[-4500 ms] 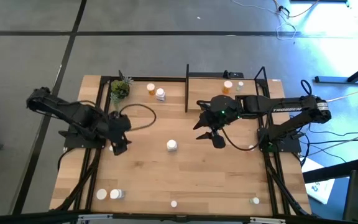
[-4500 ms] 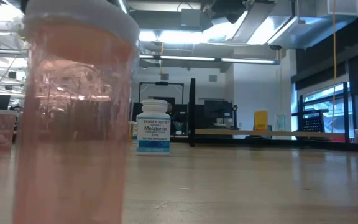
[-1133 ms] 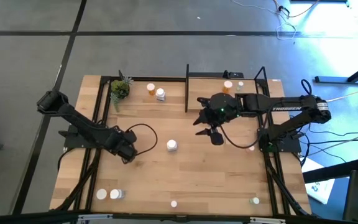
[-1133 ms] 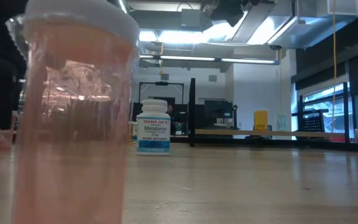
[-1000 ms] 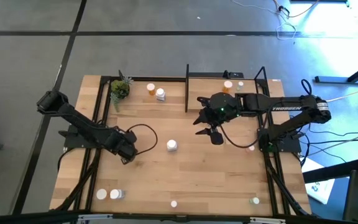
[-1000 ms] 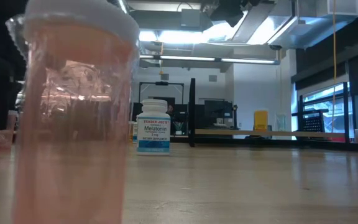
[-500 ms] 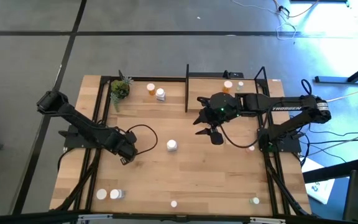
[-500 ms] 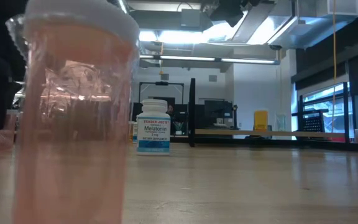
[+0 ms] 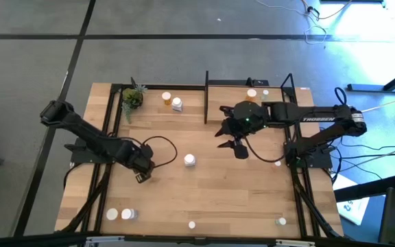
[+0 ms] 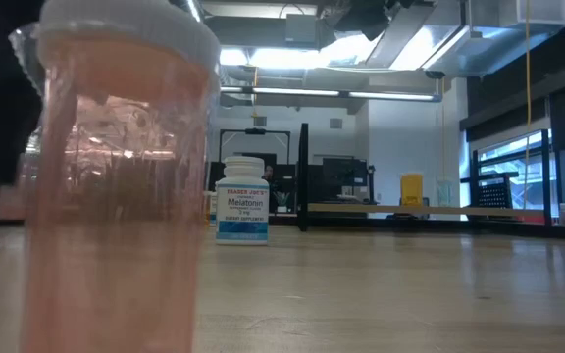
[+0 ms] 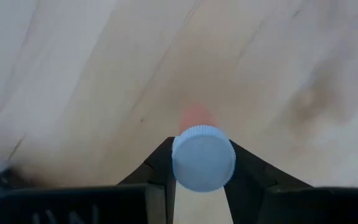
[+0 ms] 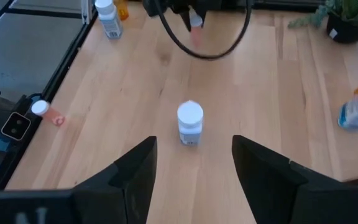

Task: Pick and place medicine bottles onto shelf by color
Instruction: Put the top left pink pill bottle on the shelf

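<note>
We are judging the sorting as barely underway. On the shelf (image 9: pixel 225 92) along the counter's (image 9: pixel 204 199) far edge, two bottles, one orange (image 9: pixel 166 97) and one white (image 9: pixel 177 104), are standing in the left bay near the small plant (image 9: pixel 132 98), and two more, an orange one (image 9: pixel 252 95) and a paler one (image 9: pixel 264 95), are sitting in the right bay. Whether these are already sorted by color we cannot tell, since each bay is mixing shades.

Our left hand (image 9: pixel 141 171) is working left of the counter's middle, and the left wrist view is showing its fingers (image 11: pixel 157 168) clamped together on a pinkish bottle (image 11: pixel 202 155) with a pale cap, so we are taking this one as the piece in hand, with the carry to the shelf not yet made. Our right hand (image 9: pixel 235 143) is hovering over the counter just in front of the shelf's right bay, fingers spread apart and empty, looking down at a white bottle (image 9: pixel 190 160) standing near the counter's middle.

Plenty is waiting on the counter: that white bottle, a pair (image 9: pixel 120 215) by the near left corner, one (image 9: pixel 192 224) at the middle of the near edge, one (image 9: pixel 281 221) toward the near right corner, and a small one (image 9: pixel 276 163) by the right edge
</note>
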`<state>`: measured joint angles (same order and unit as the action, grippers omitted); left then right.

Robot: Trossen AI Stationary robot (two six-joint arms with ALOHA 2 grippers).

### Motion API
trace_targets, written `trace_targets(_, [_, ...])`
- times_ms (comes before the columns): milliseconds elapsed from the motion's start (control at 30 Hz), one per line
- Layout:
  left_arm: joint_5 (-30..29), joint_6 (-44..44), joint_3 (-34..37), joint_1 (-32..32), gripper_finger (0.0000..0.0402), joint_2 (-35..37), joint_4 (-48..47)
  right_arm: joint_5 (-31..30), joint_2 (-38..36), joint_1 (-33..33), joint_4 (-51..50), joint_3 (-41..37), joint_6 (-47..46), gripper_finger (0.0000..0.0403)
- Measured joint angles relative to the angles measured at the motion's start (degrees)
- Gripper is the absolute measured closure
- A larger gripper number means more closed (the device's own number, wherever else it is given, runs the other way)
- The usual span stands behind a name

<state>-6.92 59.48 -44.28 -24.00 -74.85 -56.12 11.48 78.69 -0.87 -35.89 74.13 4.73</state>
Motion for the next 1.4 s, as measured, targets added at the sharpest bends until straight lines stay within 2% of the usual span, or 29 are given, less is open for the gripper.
trace_targets(267, [-0.8, -6.0, -10.6, 3.9, 0.0315, 0.0, -2.3, 0.0, -4.4, -2.2, -3.0, 0.0, -3.7, 0.0192])
trace_targets(400, [-1.9, -11.7, -17.4, 6.7, 0.0315, 0.0, -3.1, 0.0, -6.9, -2.3, -5.1, 0.0, -2.4, 0.0192])
trace_targets(633, [-6.6, -23.6, -27.0, 12.3, 0.0315, 0.0, -3.2, 0.1, -8.4, -2.3, -5.3, 0.0, -4.5, 0.0192])
trace_targets(700, [-9.7, -26.5, -28.9, 13.7, 0.0315, 0.0, -3.1, 0.2, -7.9, -2.3, -4.6, 0.0, -6.2, 0.0192])
trace_targets(767, [-12.6, -29.3, -30.3, 15.2, 0.0315, 0.0, -3.1, 0.1, -7.1, -2.3, -4.0, 0.0, -7.3, 0.0192])
trace_targets(900, [-13.2, -34.4, -31.7, 18.8, 0.0315, 0.0, -0.2, 0.1, -5.9, -2.3, -2.5, 0.0, -7.3, 0.0192])
trace_targets(1133, [-10.6, -41.8, -34.4, 23.9, 0.0315, 0.0, 3.4, 0.1, -5.6, -2.3, 0.1, 0.0, -5.9, 0.0192])
trace_targets(1400, [-8.6, -48.0, -34.6, 24.8, 0.0315, -0.1, 8.8, -1.0, -2.7, -2.3, 10.0, 0.0, -6.3, 0.0192])
